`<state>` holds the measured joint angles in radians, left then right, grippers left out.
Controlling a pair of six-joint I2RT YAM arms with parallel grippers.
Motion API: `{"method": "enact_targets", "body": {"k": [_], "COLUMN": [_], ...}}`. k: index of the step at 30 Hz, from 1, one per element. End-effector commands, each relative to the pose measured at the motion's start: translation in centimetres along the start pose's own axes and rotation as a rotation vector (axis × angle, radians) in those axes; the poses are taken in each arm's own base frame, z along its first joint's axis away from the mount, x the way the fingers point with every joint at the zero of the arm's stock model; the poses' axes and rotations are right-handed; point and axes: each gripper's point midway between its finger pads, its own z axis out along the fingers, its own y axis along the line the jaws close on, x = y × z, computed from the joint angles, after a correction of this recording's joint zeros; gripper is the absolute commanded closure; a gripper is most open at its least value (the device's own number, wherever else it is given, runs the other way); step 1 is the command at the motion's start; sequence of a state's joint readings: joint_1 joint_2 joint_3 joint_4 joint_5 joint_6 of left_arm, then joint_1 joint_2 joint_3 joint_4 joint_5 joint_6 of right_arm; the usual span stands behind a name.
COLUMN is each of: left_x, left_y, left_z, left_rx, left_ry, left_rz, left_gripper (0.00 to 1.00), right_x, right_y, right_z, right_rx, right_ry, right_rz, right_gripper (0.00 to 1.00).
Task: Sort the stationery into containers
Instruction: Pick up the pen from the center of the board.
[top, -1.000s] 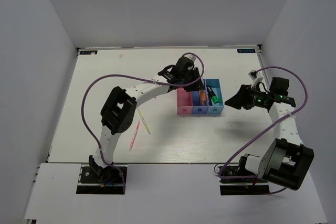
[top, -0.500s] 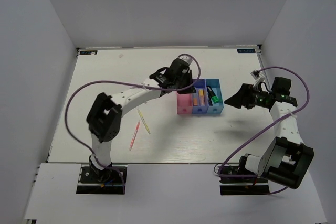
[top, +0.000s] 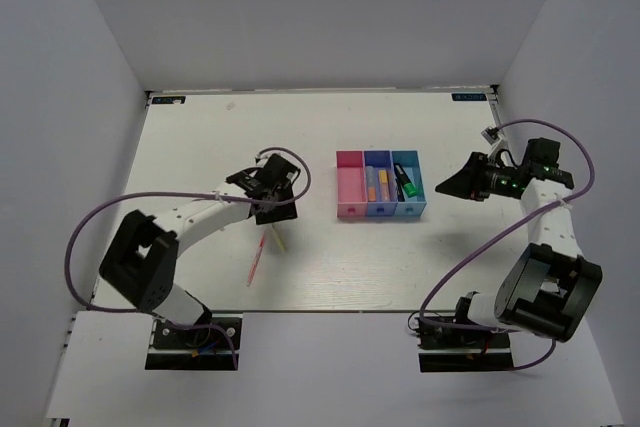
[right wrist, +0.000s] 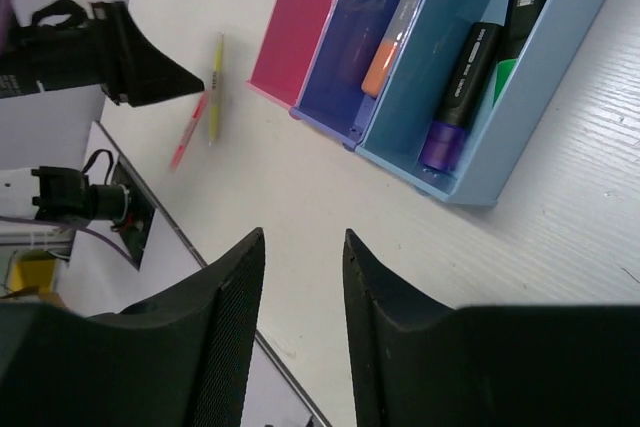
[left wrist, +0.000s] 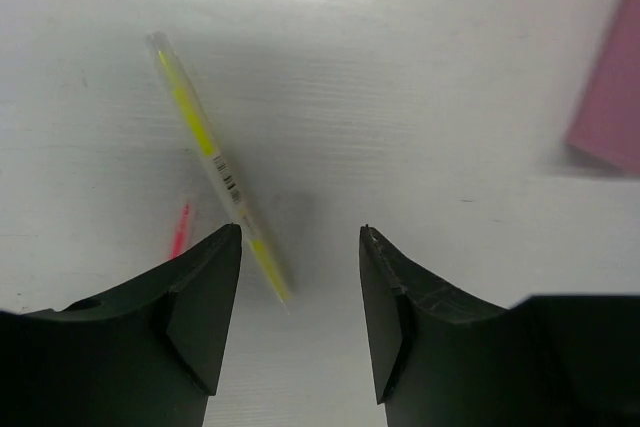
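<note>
Three joined bins stand mid-table: pink (top: pixel 350 190), dark blue (top: pixel 377 205), light blue (top: pixel 418 187). The orange-pink highlighter (right wrist: pixel 393 39) lies in the dark blue bin. The purple highlighter (right wrist: pixel 455 97) and the green highlighter (right wrist: pixel 523 2) lie in the light blue bin. The yellow pen (left wrist: pixel 212 155) and the pink-red pen (left wrist: pixel 180 231) lie on the table left of the bins. My left gripper (left wrist: pixel 300 235) is open and empty, low over the yellow pen. My right gripper (right wrist: pixel 303 237) is open and empty, right of the bins (top: pixel 440 190).
White walls enclose the table on the left, back and right. The pink-red pen (top: pixel 256 259) lies just front-left of the yellow pen. The left arm's purple cable loops over the front-left of the table (top: pixel 90 237).
My left gripper has moved from over the bins to the left and nearer, down over the yellow pen. The right gripper has shifted only slightly.
</note>
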<state>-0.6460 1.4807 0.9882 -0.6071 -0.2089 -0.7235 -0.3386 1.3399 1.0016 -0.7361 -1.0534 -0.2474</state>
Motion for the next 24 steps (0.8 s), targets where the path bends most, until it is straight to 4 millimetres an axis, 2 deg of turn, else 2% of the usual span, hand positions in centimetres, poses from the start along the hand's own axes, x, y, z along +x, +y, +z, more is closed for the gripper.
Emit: {"method": "enact_targets", "body": {"k": [1,5,6,8,14,18,20,24], "left_x": [0.7,-1.0,-0.4,-1.3,-1.9,-1.2,-1.4,-0.6], "left_y": [1.2,1.3,1.8,1.8,3.5,5.0,5.2,5.4], "left_z": [0.9,1.9,2.4,2.6,2.9,3.3,3.2,4.2], "left_rx": [-0.087,-0.145,-0.175,-0.182,-0.226,-0.269,-0.274,-0.276], "left_ry": [0.043,0.036,0.061,0.042,0.034,0.040,0.020,0.046], "left_rz": [0.012,0.001,0.005,-0.011,-0.058,-0.074,-0.101,-0.138], "left_gripper": [0.39,0.42,0.42,0.44,0.45,0.45,0.46,0.46], "right_x": [-0.7,-0.7,-0.7,-0.6,-0.5,-0.5,-0.5,-0.4], "right_y": [0.3,0.1,0.1,-0.2,-0.4,-0.3,-0.4,-0.4], "right_z": [-0.7,-0.7,-0.7,-0.6,-0.6,-0.5,-0.5,-0.4], "right_rx": [0.054,0.069,0.068,0.069,0.064,0.057,0.055,0.046], "right_ry": [-0.048,-0.058,-0.057,-0.050,-0.042,-0.042,-0.038,-0.023], "right_rz": [-0.063,-0.075,-0.075,-0.064,-0.055,-0.062,-0.063,-0.042], "right_gripper": [0.59,0.60,0.60,0.60,0.60,0.60,0.60,0.60]}}
